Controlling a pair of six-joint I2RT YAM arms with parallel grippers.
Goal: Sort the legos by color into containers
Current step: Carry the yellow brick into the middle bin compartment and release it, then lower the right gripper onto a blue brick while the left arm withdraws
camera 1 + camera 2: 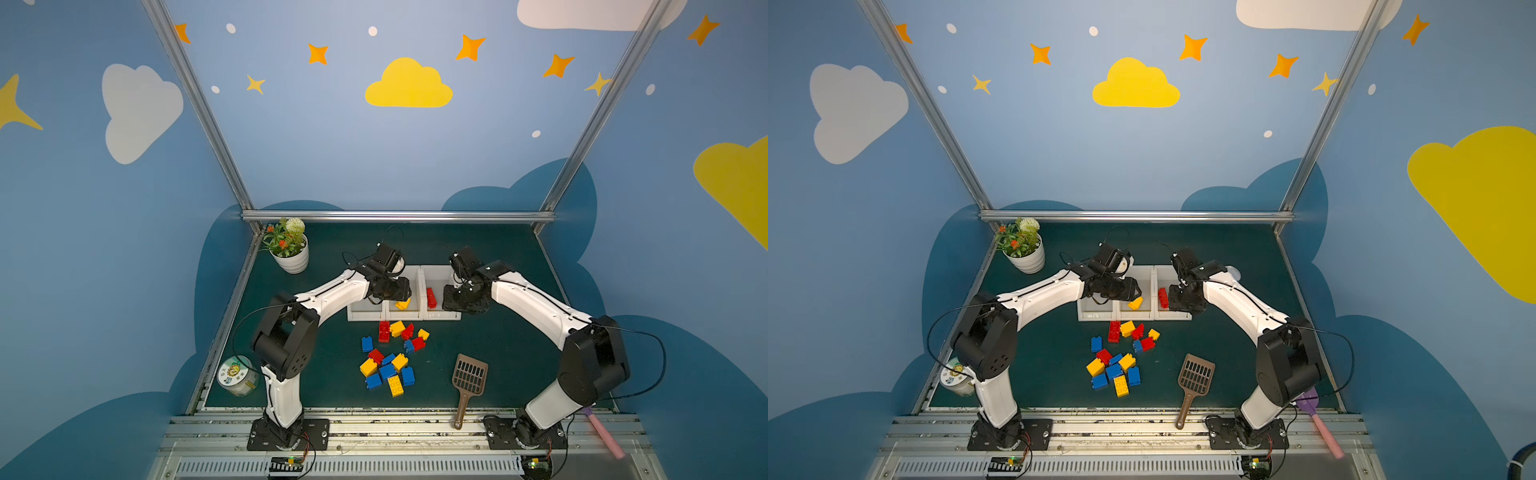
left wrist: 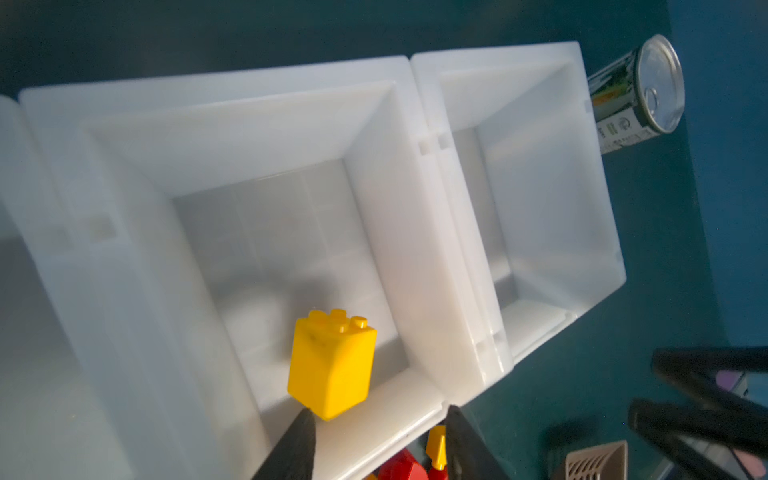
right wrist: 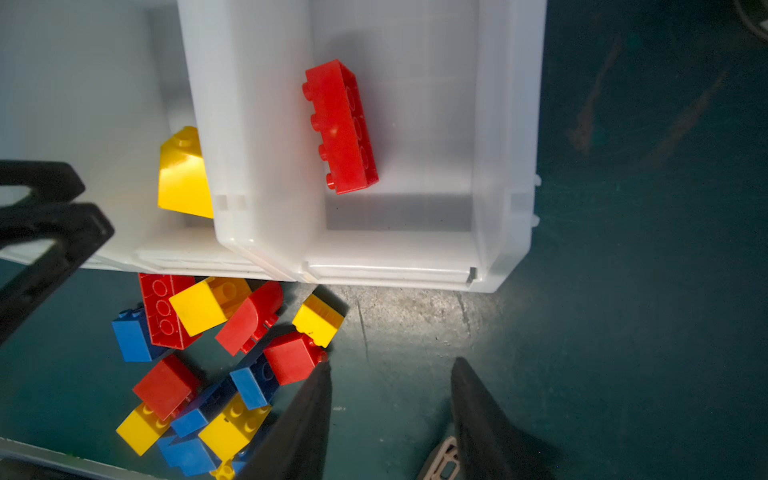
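Observation:
Three white containers stand in a row in both top views. The middle container (image 1: 405, 316) holds a tilted yellow lego (image 1: 403, 305) (image 2: 332, 365). My left gripper (image 1: 395, 291) (image 2: 380, 411) hangs over that container's front rim, open, and the yellow lego is free of its fingers. A long red lego (image 1: 431, 298) (image 3: 340, 126) lies in the right container (image 1: 440, 316). Beside the right container's front, my right gripper (image 1: 461, 301) (image 3: 392, 361) is open and holds nothing. A pile of red, yellow and blue legos (image 1: 392, 357) (image 3: 208, 353) lies on the green mat before the containers.
The left container (image 1: 365, 318) shows nothing inside. A potted plant (image 1: 289, 249) stands back left and a labelled jar (image 1: 237, 376) front left. A brown slotted scoop (image 1: 468, 382) lies right of the pile. A pink-handled tool (image 1: 602, 432) lies front right. A can (image 2: 636, 91) stands to the right of the right container.

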